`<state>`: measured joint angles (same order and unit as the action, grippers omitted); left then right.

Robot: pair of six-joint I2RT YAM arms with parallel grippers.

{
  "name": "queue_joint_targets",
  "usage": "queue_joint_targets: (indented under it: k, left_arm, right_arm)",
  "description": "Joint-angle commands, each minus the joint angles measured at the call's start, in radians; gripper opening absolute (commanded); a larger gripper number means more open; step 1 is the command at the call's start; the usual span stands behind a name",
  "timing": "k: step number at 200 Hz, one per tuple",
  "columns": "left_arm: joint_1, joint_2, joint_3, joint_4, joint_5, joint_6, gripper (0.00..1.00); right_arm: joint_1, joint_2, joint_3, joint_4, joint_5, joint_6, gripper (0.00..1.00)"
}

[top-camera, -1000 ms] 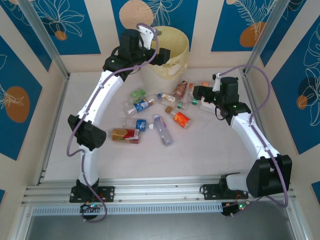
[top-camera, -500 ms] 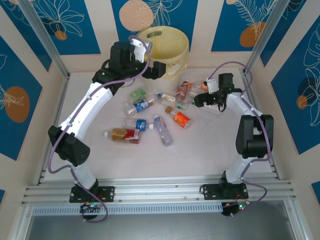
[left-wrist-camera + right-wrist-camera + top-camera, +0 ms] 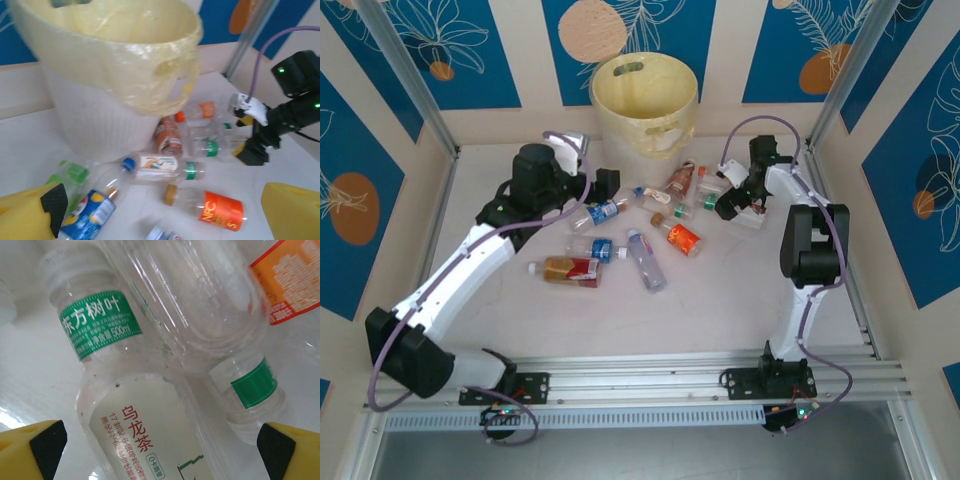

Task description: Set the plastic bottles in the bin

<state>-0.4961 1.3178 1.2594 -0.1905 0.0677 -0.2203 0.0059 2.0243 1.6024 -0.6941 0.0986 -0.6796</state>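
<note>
White table (image 3: 740, 290); bin (image 3: 90, 110) top cropped, green bottle (image 3: 70, 172) partly behind left gripper (image 3: 163, 214).

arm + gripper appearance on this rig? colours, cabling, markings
Left arm and right arm: white links, black joint housings, a lilac cable looping along each. Left gripper and right gripper have yellow fingers with black pads. Small green lights glow near the right wrist.

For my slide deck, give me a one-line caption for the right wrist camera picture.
Right arm's open jaws hover over clear plastic bottles, green, white and orange labels showing.
</note>
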Motion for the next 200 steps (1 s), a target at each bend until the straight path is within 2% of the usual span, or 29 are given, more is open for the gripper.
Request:
queue_joint_targets:
  k: [1, 19, 38, 71, 106, 132, 166, 200]
  left_arm:
    - [-0.002, -0.055, -0.069, 0.041, -0.168, -0.016, 1.0]
    - [0.005, -0.082, -0.111, 0.04, -0.223, -0.028, 1.0]
    - [0.011, -0.092, -0.128, 0.039, -0.226, -0.034, 1.0]
    - [0.016, -0.092, -0.126, 0.031, -0.227, -0.028, 1.0]
    - [0.022, -0.086, -0.13, 0.031, -0.235, -0.03, 1.0]
    - [0.028, -0.077, -0.131, 0.033, -0.238, -0.034, 1.0]
    - [0.035, -0.067, -0.136, 0.034, -0.23, -0.04, 1.0]
    - [0.043, -0.071, -0.15, 0.033, -0.228, -0.041, 1.0]
  right_arm:
    - [0.01, 0.036, 0.063, -0.065, 0.036, -0.087, 1.0]
    - [0.026, 0.076, 0.092, -0.08, 0.093, -0.12, 1.0]
    - [0.044, 0.116, 0.122, -0.108, 0.127, -0.154, 1.0]
    - [0.05, 0.143, 0.172, -0.145, 0.104, -0.153, 0.99]
    - [0.064, 0.161, 0.217, -0.331, 0.025, -0.171, 0.95]
    - [0.085, 0.158, 0.194, -0.327, 0.045, -0.168, 0.89]
    - [0.112, 0.175, 0.169, -0.268, 0.15, -0.183, 0.89]
    - [0.124, 0.182, 0.131, -0.218, 0.158, -0.193, 0.85]
